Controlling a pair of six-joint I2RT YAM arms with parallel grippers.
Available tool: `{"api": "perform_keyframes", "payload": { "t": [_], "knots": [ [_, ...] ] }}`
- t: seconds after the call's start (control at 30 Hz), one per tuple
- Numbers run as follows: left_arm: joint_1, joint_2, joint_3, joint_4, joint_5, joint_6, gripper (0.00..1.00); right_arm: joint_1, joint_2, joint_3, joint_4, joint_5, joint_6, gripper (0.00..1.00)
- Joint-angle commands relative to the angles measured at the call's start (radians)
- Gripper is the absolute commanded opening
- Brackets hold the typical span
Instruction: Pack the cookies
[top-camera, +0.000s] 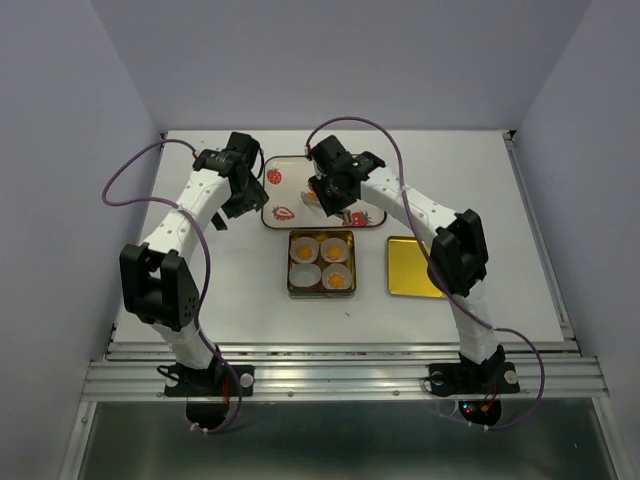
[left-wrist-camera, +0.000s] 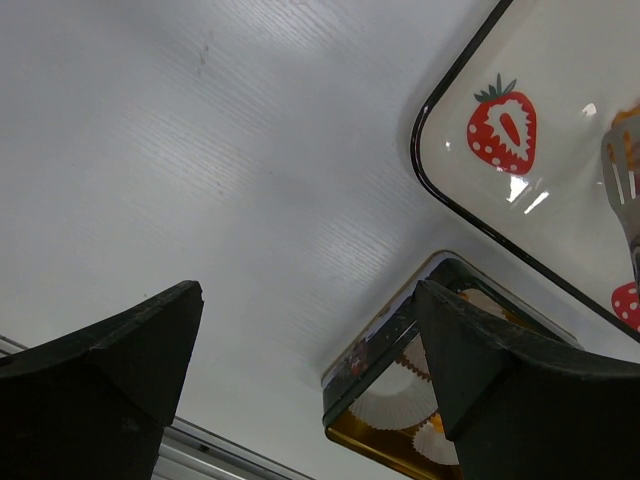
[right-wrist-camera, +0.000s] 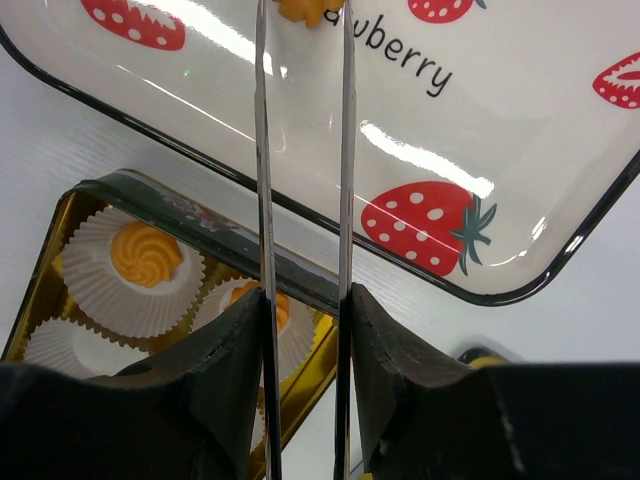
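A square tin holds white paper cups. Two orange-yellow cookies lie in its right-hand cups and also show in the right wrist view; the back left-hand cup holds one too, and the front left-hand cup looks white. My right gripper is shut on metal tongs above the strawberry plate. Another cookie sits between the tongs' tips over the plate; I cannot tell whether it is pinched. My left gripper is open and empty, over the table left of the plate.
A gold lid lies flat to the right of the tin. The plate's black rim and the tin's corner lie just right of the left gripper. Walls enclose the table at the back and sides.
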Motion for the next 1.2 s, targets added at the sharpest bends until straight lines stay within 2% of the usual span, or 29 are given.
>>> {"api": "perform_keyframes", "payload": {
  "t": [0.0, 0.5, 0.9, 1.17],
  "knots": [
    [0.006, -0.037, 0.054, -0.002, -0.010, 0.009, 0.99, 0.009, -0.067, 0.042, 0.055, 0.024, -0.004, 0.37],
    [-0.008, -0.021, 0.074, 0.007, 0.016, -0.001, 0.99, 0.009, -0.246, -0.120, 0.076, -0.071, -0.022, 0.34],
    [-0.065, -0.007, 0.077, 0.016, 0.016, -0.028, 0.99, 0.018, -0.467, -0.271, -0.049, -0.284, -0.080, 0.33],
    [-0.080, -0.010, 0.058, 0.019, 0.004, -0.047, 0.99, 0.078, -0.520, -0.320, -0.123, -0.330, -0.137, 0.34]
  ]
}}
